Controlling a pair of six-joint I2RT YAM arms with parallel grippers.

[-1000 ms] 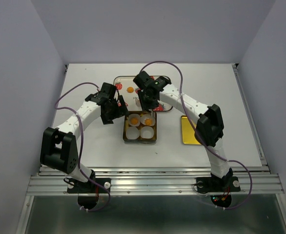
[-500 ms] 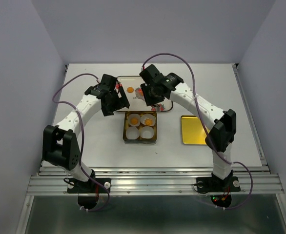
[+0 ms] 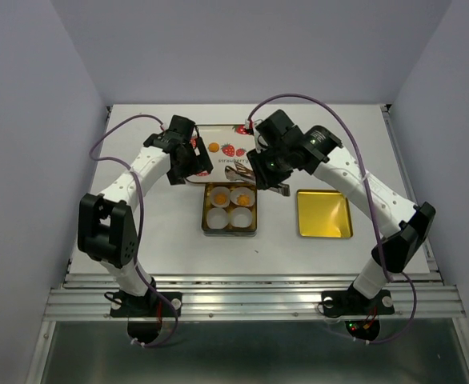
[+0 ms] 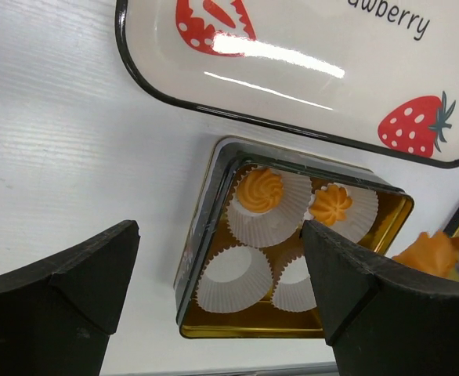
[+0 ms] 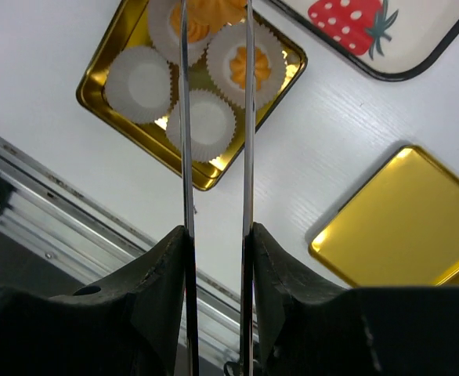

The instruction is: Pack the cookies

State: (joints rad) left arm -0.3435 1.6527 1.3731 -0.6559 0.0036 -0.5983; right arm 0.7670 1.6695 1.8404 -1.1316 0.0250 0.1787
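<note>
- Gold-coloured square tin (image 4: 198, 235) lies at the middle of the top view on the white table (image 3: 138, 232), with four white paper cups (image 4: 233, 276) packed inside.
- Two cookies (image 4: 262, 189) sit in the two cups on the tin's tray side; the other two cups show only white paper.
- On the strawberry tray (image 4: 355, 94), at the upper centre of the top view, lies a third cookie (image 3: 214, 147).
- Close-set, the long thin metal arms (image 5: 184, 157) of the tongs in the right gripper (image 5: 214, 8) pinch a fourth cookie (image 4: 427, 254), seen just right of the tin in the left wrist view.
- Wide apart stand the black fingers of the left gripper (image 4: 220, 235), with nothing held.
- At the right of the tin, apart from it, a gold lid (image 3: 324, 214) lies flat.
</note>
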